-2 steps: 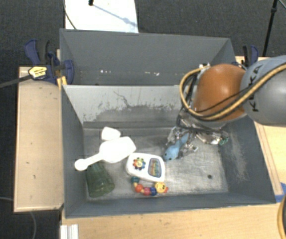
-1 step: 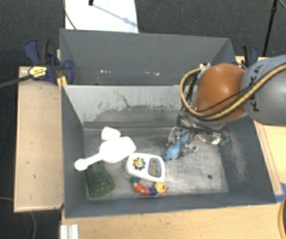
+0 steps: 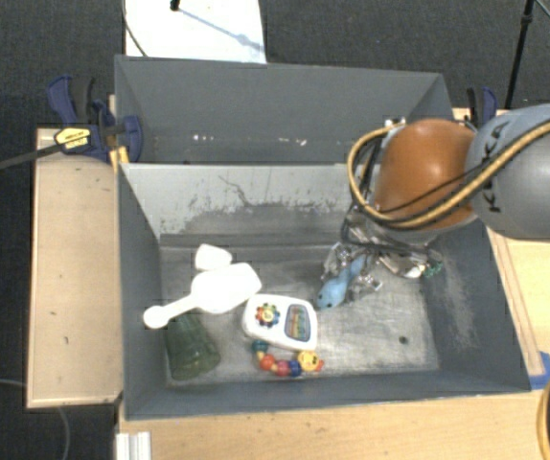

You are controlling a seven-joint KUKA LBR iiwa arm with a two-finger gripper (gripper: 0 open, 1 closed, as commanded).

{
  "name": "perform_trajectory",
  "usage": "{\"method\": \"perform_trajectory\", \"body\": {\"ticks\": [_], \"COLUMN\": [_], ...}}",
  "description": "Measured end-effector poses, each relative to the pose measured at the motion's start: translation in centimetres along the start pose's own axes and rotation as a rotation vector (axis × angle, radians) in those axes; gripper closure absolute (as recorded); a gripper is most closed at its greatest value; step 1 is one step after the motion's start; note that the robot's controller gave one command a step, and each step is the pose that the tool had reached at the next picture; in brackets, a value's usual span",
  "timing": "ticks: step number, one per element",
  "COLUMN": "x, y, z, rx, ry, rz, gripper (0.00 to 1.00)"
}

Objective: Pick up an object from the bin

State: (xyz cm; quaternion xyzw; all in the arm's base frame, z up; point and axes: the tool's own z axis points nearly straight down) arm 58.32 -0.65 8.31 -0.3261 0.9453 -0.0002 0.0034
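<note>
1. Plainly, the small blue thing [image 3: 335, 291] lies on the floor of the bin [image 3: 256, 151], right of the frame's middle. Its long axis slants from lower left to upper right.
2. Its upper-right end meets the pincer [image 3: 363, 274], which hangs just up and right of it. Whether the pincer is spread or pinching it, I cannot tell.
3. By my judgement, a grasp should close across that slant.
4. Further left lie a white button toy [image 3: 280, 321], a white scoop [image 3: 216, 293] and coloured beads [image 3: 289, 362].

You'll see, view's left: white scoop [image 3: 210, 295], dark green cup [image 3: 192, 349] beside its handle, white button toy [image 3: 280, 321], coloured beads [image 3: 287, 362] just beside it.
</note>
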Motion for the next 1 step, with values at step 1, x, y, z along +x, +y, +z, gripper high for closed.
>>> {"method": "perform_trajectory", "body": {"ticks": [1], "x": [-0.03], "y": [-0.02], "z": [-0.48], "rx": [0.000], "ry": [0.000], "rz": [0.001], "gripper": [1.00]}}
